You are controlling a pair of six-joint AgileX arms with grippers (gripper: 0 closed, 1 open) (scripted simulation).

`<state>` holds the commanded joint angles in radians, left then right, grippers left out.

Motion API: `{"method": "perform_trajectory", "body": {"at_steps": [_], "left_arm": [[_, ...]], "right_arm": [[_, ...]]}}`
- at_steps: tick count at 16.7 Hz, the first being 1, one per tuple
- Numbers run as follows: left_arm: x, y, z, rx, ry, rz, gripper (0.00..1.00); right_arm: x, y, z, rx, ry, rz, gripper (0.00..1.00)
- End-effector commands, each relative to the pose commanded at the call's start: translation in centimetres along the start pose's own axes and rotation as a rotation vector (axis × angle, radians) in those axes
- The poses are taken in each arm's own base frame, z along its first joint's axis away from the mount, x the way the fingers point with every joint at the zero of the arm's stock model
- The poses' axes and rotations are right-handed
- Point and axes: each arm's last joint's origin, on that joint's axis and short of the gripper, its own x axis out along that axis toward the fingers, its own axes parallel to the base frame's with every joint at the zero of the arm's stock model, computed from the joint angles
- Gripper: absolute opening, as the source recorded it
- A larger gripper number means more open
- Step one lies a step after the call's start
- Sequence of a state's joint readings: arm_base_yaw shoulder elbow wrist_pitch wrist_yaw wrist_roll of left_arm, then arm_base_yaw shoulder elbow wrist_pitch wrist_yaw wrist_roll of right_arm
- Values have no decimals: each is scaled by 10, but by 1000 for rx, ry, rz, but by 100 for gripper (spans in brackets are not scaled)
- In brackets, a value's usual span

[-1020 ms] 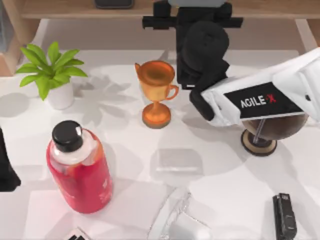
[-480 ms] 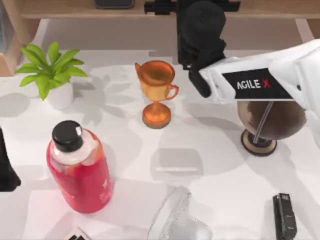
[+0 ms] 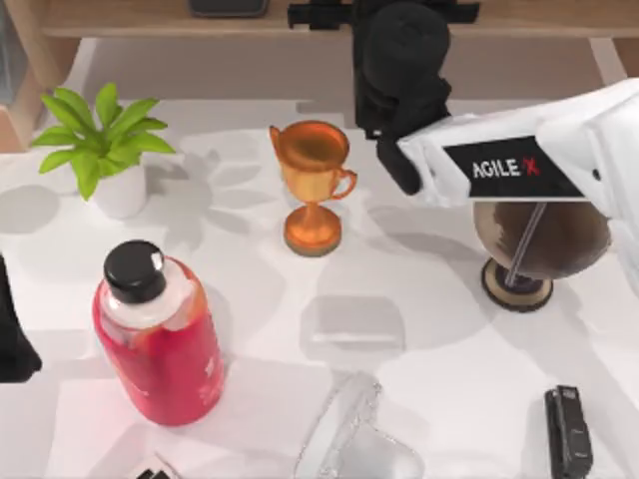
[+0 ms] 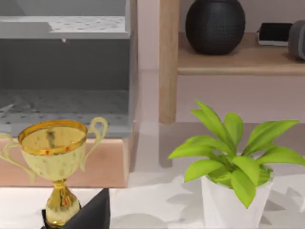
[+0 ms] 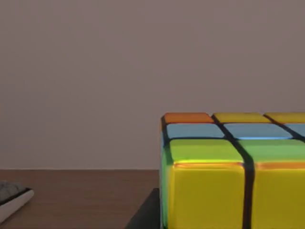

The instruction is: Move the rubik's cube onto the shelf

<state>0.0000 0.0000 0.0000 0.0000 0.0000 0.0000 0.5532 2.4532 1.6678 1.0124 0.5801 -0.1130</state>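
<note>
With the rubik's cube (image 5: 233,171) seemingly pinched in the right gripper (image 3: 384,15) just above the shelf (image 3: 120,18), I'd lower it flat before releasing; left arm parked.

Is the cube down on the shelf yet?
Cannot tell. The right wrist view shows the rubik's cube close above the brown shelf, but its underside is cut off.
</note>
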Motion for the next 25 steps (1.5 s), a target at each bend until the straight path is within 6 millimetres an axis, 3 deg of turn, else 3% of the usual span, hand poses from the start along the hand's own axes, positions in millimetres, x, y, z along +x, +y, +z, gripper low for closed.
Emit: {"method": "perform_trajectory", "body": {"at_steps": [6, 7, 16, 19, 22, 25], "left_arm": [[0, 0, 0, 0, 0, 0, 100], [0, 0, 0, 0, 0, 0, 100], [0, 0, 0, 0, 0, 0, 100], [0, 0, 0, 0, 0, 0, 100], [0, 0, 0, 0, 0, 0, 100], [0, 0, 0, 0, 0, 0, 100]], "right_arm": [[0, 0, 0, 0, 0, 0, 98], [0, 0, 0, 0, 0, 0, 100], [-1, 2, 0, 1, 0, 3, 100], [-2, -7, 18, -18, -29, 15, 100], [-5, -36, 52, -80, -92, 25, 100], [-12, -89, 78, -206, -150, 15, 100]]}}
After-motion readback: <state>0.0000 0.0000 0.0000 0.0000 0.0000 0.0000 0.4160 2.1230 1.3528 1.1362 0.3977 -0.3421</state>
